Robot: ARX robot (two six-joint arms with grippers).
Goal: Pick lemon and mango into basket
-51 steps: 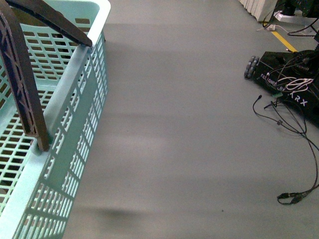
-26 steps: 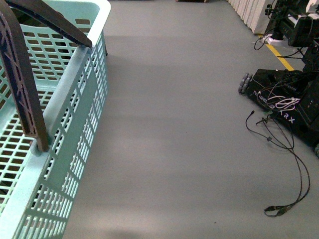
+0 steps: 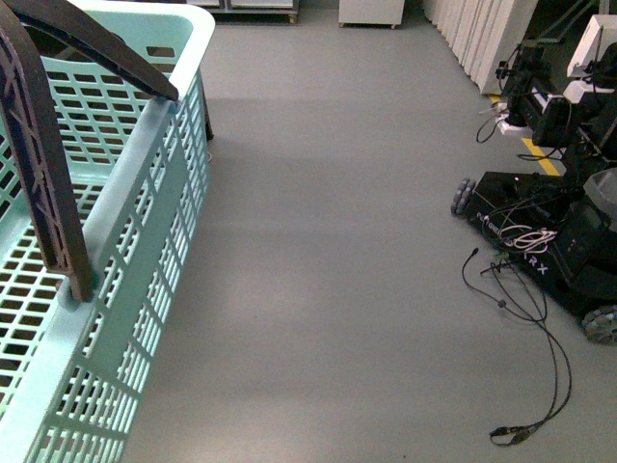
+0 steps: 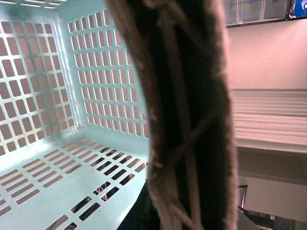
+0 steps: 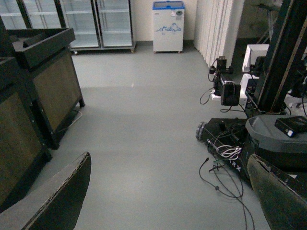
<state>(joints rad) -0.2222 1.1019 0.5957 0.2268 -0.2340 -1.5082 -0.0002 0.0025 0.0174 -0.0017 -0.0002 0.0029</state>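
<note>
Around: a black wheeled base [image 3: 540, 241] stands at the right on the grey floor [image 3: 328, 241]. Loose cables [image 3: 540, 347] trail from it toward the near edge.
Farther off: the right wrist view shows dark cabinets [image 5: 48, 86] along one side. Glass-door fridges [image 5: 100, 24] and a small white freezer [image 5: 168, 26] stand at the far wall.
Basket [image 3: 145, 222]: at the left of the front view, close to the camera and cut off by the frame.
Long axis: runs away from the camera, with the open top up.
Handle [image 3: 43, 193]: raised, arching over the basket. It is blurred and very near the lens in the left wrist view.
Open room: a broad strip of floor lies between the basket's right wall and the cables.
Right gripper [image 5: 169, 160]: fingers [image 5: 53, 201] spread wide with nothing between them.
Left gripper: out of sight, so its state cannot be told.
</note>
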